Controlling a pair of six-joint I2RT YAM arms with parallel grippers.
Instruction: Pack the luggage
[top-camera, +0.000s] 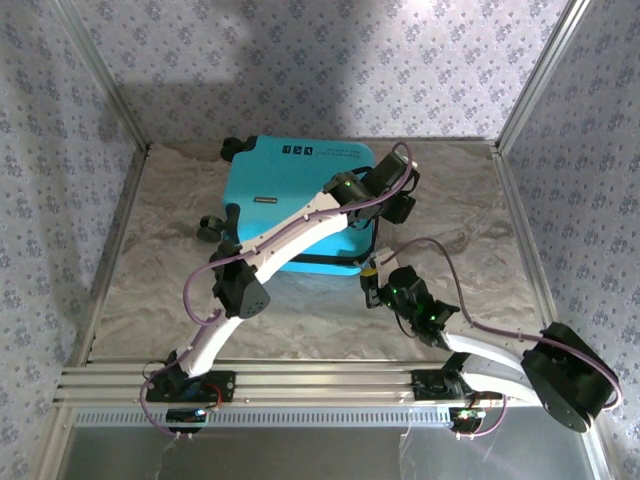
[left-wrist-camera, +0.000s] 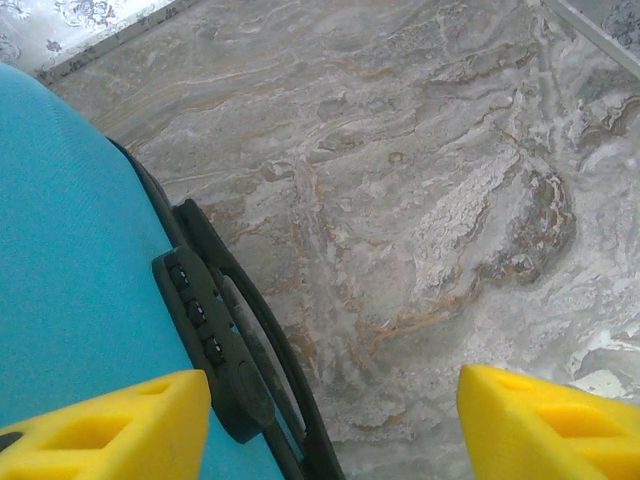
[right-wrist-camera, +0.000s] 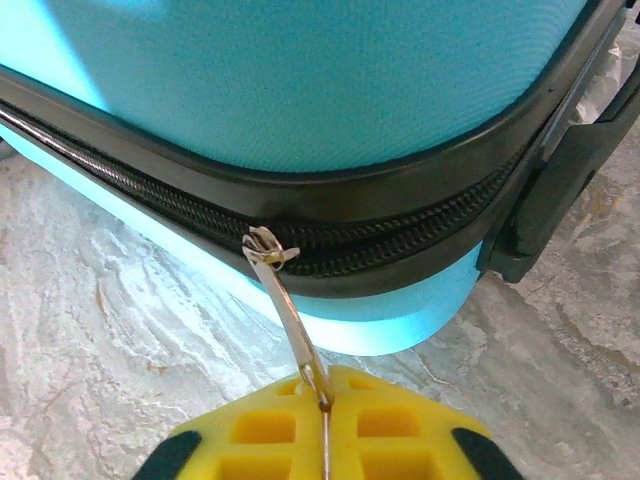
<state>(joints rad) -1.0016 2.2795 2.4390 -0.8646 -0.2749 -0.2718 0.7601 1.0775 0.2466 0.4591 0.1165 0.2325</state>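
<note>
The left gripper (left-wrist-camera: 335, 425) hangs with its jaws spread wide. The turquoise luggage (left-wrist-camera: 60, 250) lies under 1 finger (left-wrist-camera: 110, 430), its black lock (left-wrist-camera: 205, 330) just inside that tip. Bare table (left-wrist-camera: 420, 200) shows between the jaws and under the other finger. Over to the right gripper (right-wrist-camera: 325, 425): jaws pressed together, pinching the zipper pull (right-wrist-camera: 288, 320), with the luggage's zipper band just ahead of the tips.
</note>
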